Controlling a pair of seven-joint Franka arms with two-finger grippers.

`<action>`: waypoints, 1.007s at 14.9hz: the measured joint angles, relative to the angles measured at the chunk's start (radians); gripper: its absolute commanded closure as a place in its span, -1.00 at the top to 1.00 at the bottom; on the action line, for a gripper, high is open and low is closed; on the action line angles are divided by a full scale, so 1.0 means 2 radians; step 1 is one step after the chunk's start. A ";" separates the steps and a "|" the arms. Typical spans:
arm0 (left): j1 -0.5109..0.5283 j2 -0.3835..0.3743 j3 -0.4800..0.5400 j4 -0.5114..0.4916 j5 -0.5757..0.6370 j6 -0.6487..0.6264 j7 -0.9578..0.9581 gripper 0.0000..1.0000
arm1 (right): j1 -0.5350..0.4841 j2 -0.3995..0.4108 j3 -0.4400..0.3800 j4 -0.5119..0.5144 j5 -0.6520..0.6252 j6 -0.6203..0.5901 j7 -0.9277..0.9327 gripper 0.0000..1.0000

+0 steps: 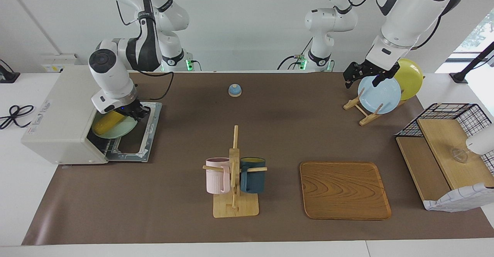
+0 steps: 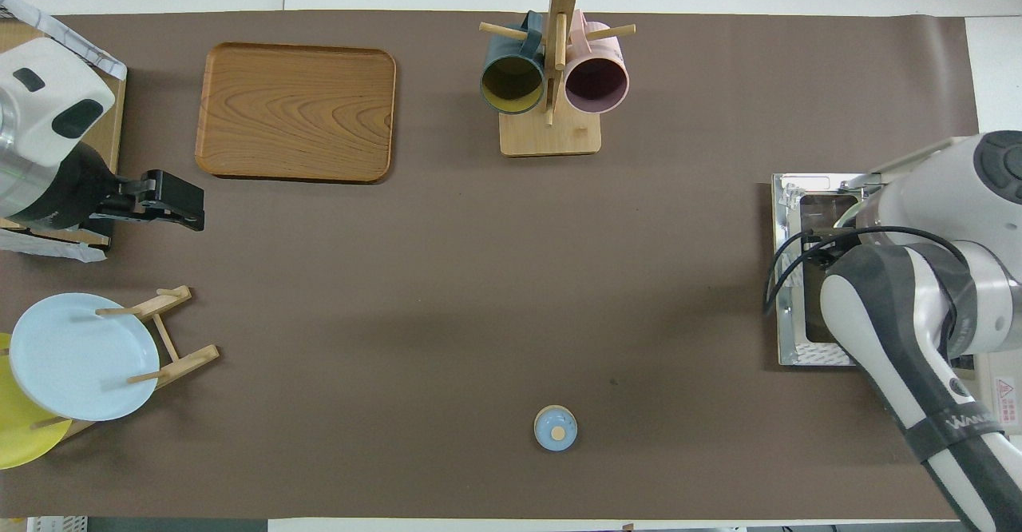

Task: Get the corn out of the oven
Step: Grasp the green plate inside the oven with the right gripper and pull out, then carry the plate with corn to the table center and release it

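A robot lab: bare white walls, brown-papered table (image 1: 270,133).

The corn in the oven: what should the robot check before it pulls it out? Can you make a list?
1. Oven door open and lying flat: ok.
2. Corn in sight, lying on the pale green plate in the oven's mouth: ok.
3. Right tool at the corn: ok, it is down beside the cob's end.
4. Right tool closed on the corn: cannot tell.
5. Way out over the door free of other things: ok.
6. Left tool out of the way: ok, it waits, open, above the space between the plate rack and the wooden tray at the left arm's end of the table.
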 measured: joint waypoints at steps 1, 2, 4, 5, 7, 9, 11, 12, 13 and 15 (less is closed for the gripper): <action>0.000 0.000 0.000 0.000 0.000 0.000 0.000 1.00 | 0.031 0.006 0.001 0.024 0.000 -0.014 0.025 -1.00; 0.000 0.000 0.000 0.000 0.000 0.000 0.000 1.00 | 0.063 0.013 0.003 0.047 0.000 -0.026 0.059 -1.00; 0.000 0.000 0.000 0.000 0.000 0.000 0.000 1.00 | 0.130 0.040 0.005 0.094 0.000 -0.052 0.143 -1.00; 0.000 0.000 0.000 0.000 0.000 0.000 0.000 1.00 | 0.160 0.063 0.006 0.126 0.000 -0.068 0.188 -1.00; 0.000 0.000 0.000 0.000 0.000 0.000 0.000 1.00 | 0.214 0.137 0.007 0.212 0.001 -0.100 0.270 -1.00; 0.000 0.000 0.000 0.000 0.000 0.000 0.000 1.00 | 0.255 0.217 0.008 0.284 0.002 -0.102 0.346 -1.00; 0.000 0.000 0.000 0.000 0.000 0.000 0.000 1.00 | 0.268 0.268 0.022 0.317 0.013 -0.091 0.378 -1.00; 0.000 0.000 0.000 0.000 0.000 0.000 0.000 1.00 | 0.270 0.283 0.034 0.324 0.015 -0.089 0.381 -1.00; 0.000 0.000 0.000 0.000 0.000 0.000 0.000 1.00 | 0.278 0.293 0.043 0.326 0.016 -0.088 0.384 -1.00; 0.000 0.000 0.000 0.000 0.000 0.000 0.000 1.00 | 0.297 0.305 0.046 0.327 0.017 -0.080 0.406 -1.00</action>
